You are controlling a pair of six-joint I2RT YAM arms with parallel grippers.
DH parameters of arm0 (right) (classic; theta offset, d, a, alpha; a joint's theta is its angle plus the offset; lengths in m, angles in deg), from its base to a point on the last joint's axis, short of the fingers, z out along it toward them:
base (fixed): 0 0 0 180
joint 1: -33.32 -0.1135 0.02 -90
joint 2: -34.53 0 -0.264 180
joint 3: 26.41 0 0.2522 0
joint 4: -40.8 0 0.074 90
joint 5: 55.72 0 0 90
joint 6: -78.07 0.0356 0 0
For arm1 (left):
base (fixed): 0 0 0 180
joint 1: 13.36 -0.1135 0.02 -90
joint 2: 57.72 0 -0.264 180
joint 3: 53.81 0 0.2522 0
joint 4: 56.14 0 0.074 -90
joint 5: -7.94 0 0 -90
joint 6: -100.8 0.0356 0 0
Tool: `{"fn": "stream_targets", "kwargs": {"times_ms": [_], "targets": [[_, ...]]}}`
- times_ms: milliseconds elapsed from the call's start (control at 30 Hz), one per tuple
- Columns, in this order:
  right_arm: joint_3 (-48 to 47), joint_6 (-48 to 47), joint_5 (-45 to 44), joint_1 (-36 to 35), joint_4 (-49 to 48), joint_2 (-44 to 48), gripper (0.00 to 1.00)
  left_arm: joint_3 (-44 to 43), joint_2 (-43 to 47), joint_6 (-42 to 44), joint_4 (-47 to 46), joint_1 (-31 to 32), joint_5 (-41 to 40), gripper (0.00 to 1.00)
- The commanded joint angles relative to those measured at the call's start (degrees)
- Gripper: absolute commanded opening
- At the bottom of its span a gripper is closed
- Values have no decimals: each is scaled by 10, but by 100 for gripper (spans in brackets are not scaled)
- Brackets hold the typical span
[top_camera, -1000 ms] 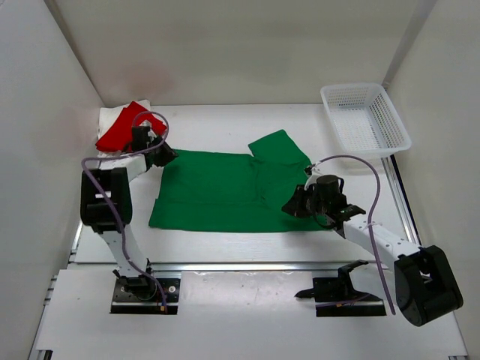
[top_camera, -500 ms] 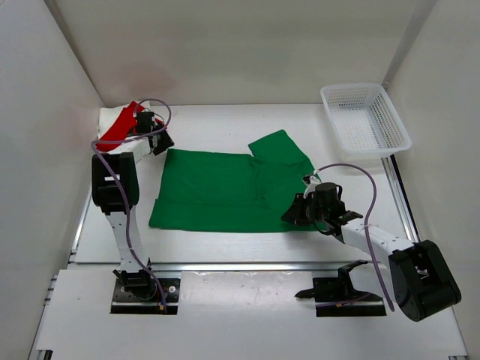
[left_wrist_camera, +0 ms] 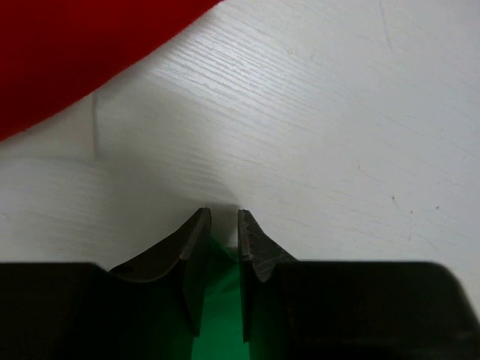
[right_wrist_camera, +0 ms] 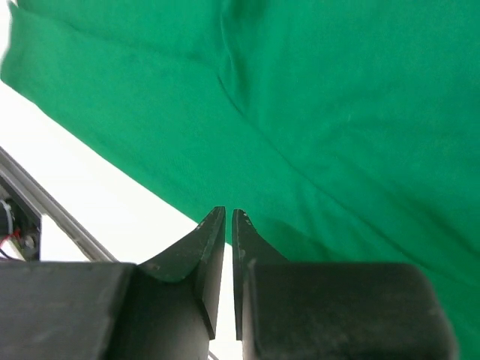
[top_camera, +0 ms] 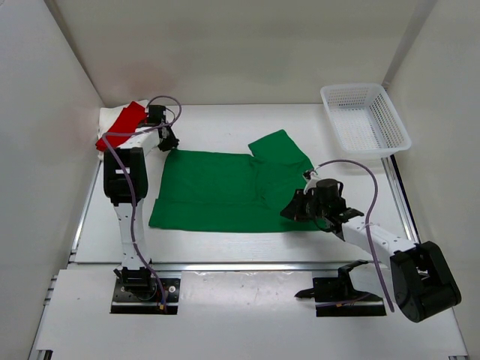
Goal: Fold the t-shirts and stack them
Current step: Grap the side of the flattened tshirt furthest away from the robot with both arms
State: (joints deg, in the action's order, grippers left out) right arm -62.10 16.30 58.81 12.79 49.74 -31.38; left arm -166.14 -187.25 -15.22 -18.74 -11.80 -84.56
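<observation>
After swinging to the green t-shirt corner, left fingers stand barely parted, grip unclear; right fingers closed; fold pending.

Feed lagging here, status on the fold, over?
Left hand nearly closed at spread green cloth t-shirt's far-left corner, grip unclear. Right hand shut at its near-right edge. Nothing blocking.

White left arm, white right arm, black joints — 2 looping purple cables, dark wedge fingers

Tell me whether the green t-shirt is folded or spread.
Spread: the green t-shirt lies wide and flat on the table, one sleeve sticking out.
</observation>
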Motion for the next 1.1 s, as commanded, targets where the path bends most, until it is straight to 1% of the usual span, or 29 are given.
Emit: {"fn": "stream_targets", "kwargs": {"times_ms": [0,67,167,200,267,300,333,367,400,467,500,567,667,733,767,800,867,900,933,967,1000,1067], "targets": [[-42,-15,-1,19,3,19,8,-4,13,2,33,2,-7,32],[-57,-26,3,38,10,21,10,9,21,-6,26,-3,-9,41],[-71,-28,7,47,12,20,11,39,38,-8,9,-9,-14,43],[-71,-30,6,45,11,18,12,50,46,-7,0,-11,-15,41],[-72,-23,7,50,5,12,12,66,52,-10,-13,-11,-10,27],[-71,-21,9,53,-10,7,13,70,58,-9,-17,-14,-10,25],[-72,-14,8,54,-13,0,14,73,62,-11,-20,-11,-10,20],[-80,-15,9,58,-19,-8,16,73,62,-11,-16,-13,-8,14],[-89,-11,3,57,-25,-25,16,72,60,-13,-14,-8,-14,11],[-114,-12,-15,60,-26,-55,22,67,64,-13,-11,-9,-11,2],[-132,-14,-26,67,-27,-78,23,65,62,-13,-7,-9,-12,0],[-162,-11,-50,75,-39,-133,27,66,77,-14,-11,-10,-10,0],[-223,-16,-81,91,-58,-191,33,77,102,-20,-22,-11,0,0],[-296,-23,-98,104,-58,-262,34,83,120,-28,-32,-9,13,0],[-316,-26,-98,113,-44,-305,35,91,128,-31,-38,-7,14,0],[-369,-31,-100,120,-25,-348,36,97,138,-31,-44,-2,19,0],[-464,-55,-122,122,1,-401,37,106,146,-32,-49,5,22,0],[-489,-61,-134,131,24,-434,38,110,152,-32,-52,10,19,0],[-540,-68,-133,132,35,-452,39,113,155,-32,-54,10,20,0],[-587,-70,-147,133,60,-490,39,122,162,-29,-61,12,18,0],[-613,-78,-145,132,88,-523,39,131,169,-25,-68,11,19,0],[-720,-90,-145,136,134,-575,40,152,177,-39,-86,9,25,0]]}}
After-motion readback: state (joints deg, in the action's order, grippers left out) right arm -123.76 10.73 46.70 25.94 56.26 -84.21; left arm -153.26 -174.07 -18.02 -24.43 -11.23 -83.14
